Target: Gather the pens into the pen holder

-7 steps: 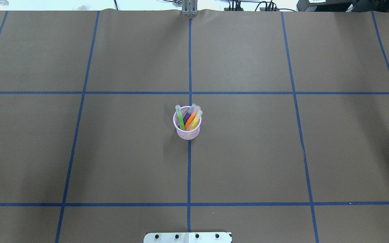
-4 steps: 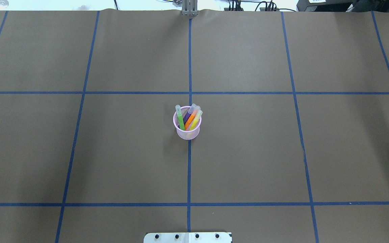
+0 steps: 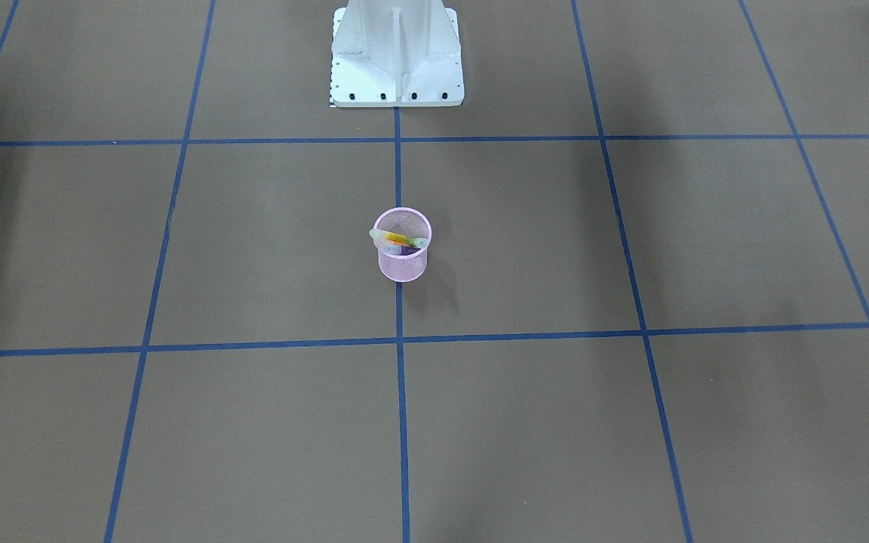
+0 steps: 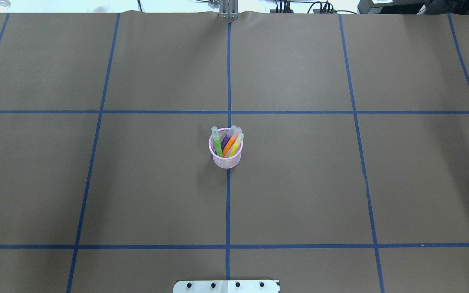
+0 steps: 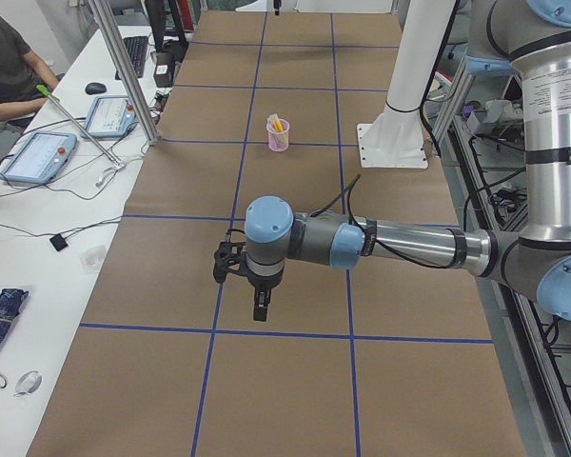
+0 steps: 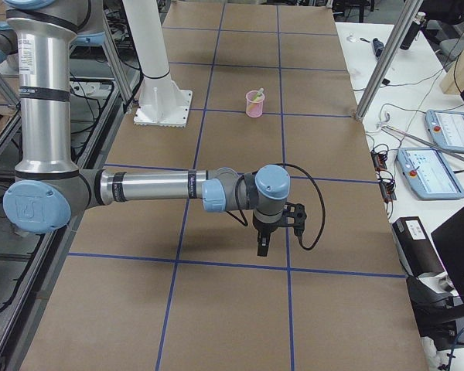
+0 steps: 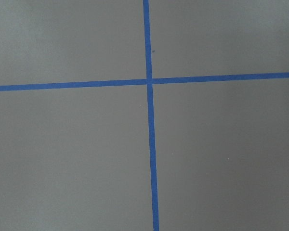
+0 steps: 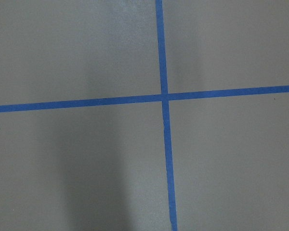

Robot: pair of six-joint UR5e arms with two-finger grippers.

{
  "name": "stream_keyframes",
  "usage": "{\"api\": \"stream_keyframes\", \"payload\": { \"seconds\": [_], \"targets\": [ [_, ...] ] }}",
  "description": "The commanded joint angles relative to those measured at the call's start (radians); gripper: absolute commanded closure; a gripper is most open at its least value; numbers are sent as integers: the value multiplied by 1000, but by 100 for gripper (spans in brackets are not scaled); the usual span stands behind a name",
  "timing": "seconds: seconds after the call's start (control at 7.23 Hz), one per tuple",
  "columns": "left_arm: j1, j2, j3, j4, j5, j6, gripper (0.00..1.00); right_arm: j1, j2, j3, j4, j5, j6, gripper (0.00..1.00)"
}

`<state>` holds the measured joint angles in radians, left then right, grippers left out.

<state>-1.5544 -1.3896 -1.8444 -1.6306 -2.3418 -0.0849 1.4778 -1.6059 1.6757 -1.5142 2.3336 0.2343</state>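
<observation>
a: any text, labels, numbers?
b: none readable in any view.
a: closest thing to a mark?
b: blue joint cap (image 6: 32, 207), right side view. it carries a pale mark, too small to make out.
a: pendants (image 6: 431, 171) on the side desk?
b: the screens show pale panels, nothing legible.
a: wrist views?
b: only blue tape (image 7: 149, 144) on brown paper, no lettering on it.

Only the pen holder (image 4: 226, 159) interrupts the open table (image 4: 299, 183).
</observation>
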Motion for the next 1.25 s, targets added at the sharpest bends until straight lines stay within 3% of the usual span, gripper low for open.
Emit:
{"api": "stream_keyframes", "payload": {
  "seconds": [0.0,0.42,1.11],
  "targets": [
    [2,-9,5,-2,-4,-6,0,-2,26,-4,-1,10,3,0],
    [4,-28,10,-3,-48,-4,0,-2,27,-11,-1,16,0,0],
    [5,-29,13,-3,-47,-6,0,-1,18,-4,0,21,-1,0]
  ]
}}
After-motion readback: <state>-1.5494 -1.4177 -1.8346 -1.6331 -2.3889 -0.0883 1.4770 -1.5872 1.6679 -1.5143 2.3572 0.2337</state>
